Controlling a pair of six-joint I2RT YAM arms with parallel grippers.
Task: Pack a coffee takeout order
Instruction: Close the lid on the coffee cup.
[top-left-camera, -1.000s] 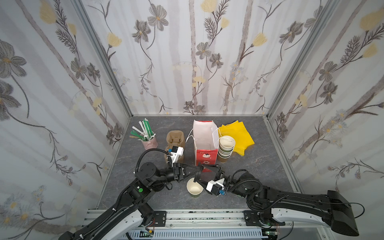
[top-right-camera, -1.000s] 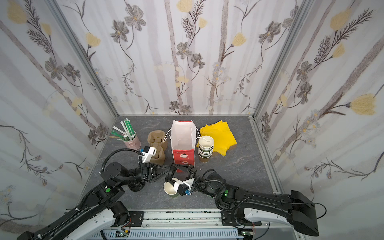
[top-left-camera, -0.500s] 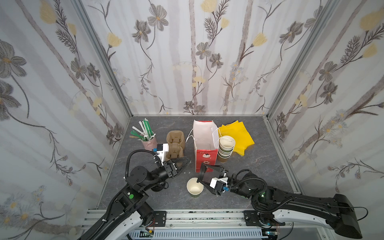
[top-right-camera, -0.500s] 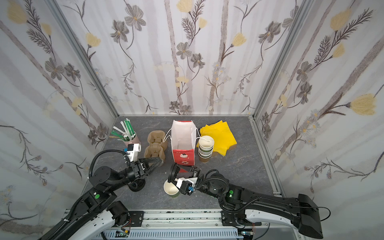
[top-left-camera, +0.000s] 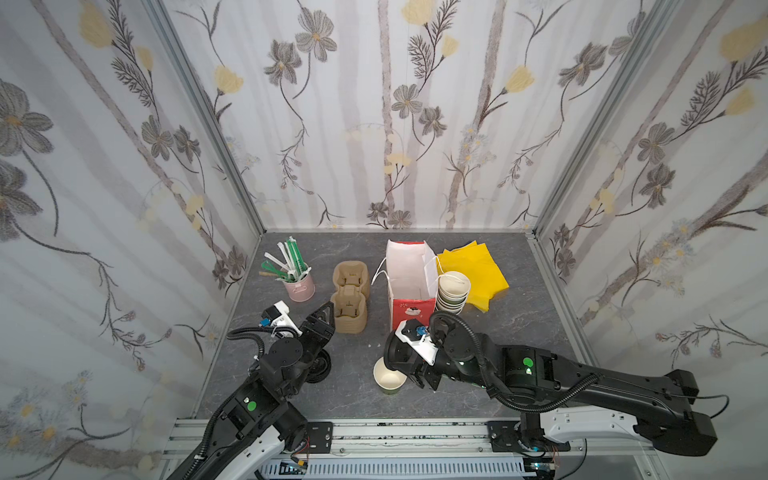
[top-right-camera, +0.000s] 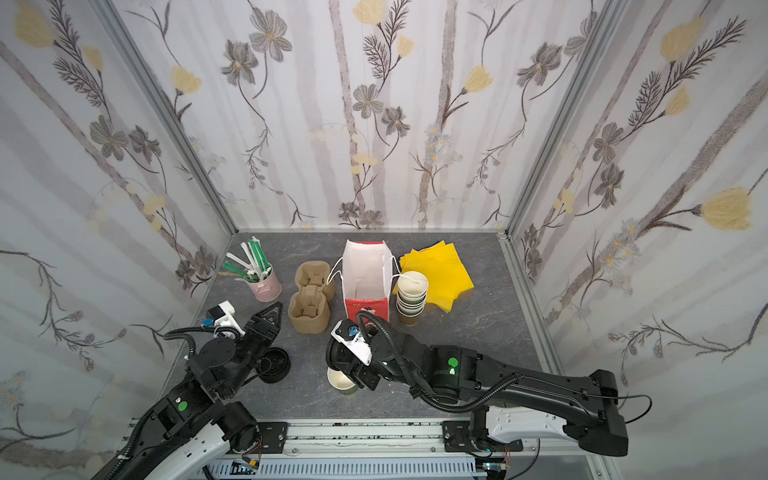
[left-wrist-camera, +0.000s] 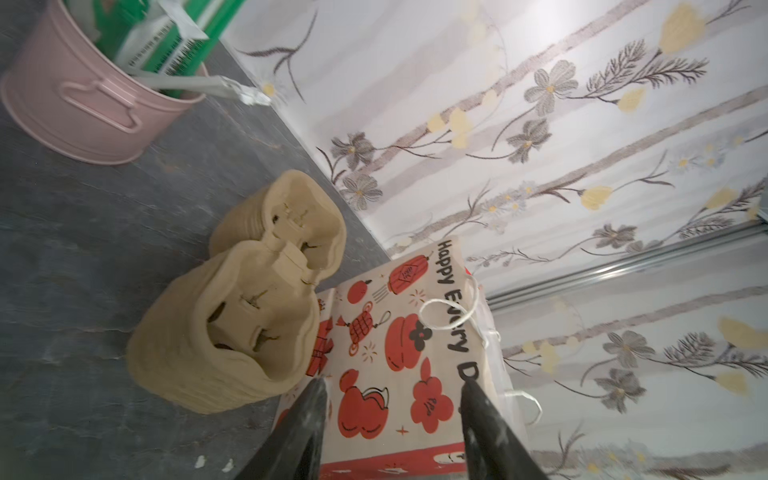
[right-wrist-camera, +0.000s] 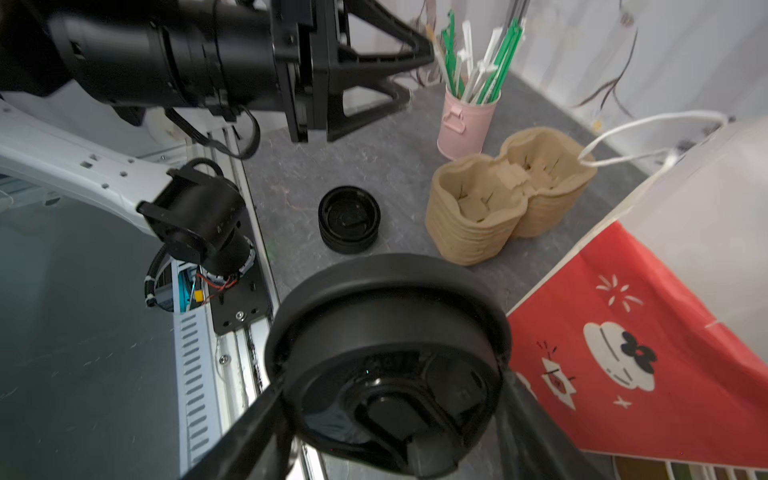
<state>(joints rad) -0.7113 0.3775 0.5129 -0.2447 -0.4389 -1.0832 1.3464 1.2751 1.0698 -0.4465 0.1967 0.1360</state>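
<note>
Surface: dark grey, stone-veined, flat, carrying everything in both top views.
Walls: pale paper with grey and yellow flowers on three sides, with metal posts in the back corners.
Rail: metal, along the front edge, bearing both arm bases.
Pink bucket: upright at the back left, filled with straws, green and white, leaning out over the rim.
Carriers: tan pulp, two wells each, nested in one stack between bucket and bag, wells facing up.
Bag: red outside, white inside, upright near the middle, mouth open, string handles hanging over the sides.
Stack of cups: nested, mouths up, just beside the bag's right side; touching or not, cannot tell.
Napkins: yellow, a flat pile at the back right, partly behind the stack of cups.
Cup: single, upright, uncovered, near the front edge between the two arms, in front of the bag.
Spare lids: black, a short stack on the surface beside the left arm, half hidden by that arm in both top views.
Black lid: gripped by its rim, tilted, just over the cup's far rim in a top view; contact with the cup not clear.
Right claw: clenched on the black lid, one finger at each side.
Left claw: released, fingers spread, empty, held above the surface and pointing toward the carriers and bag.
</note>
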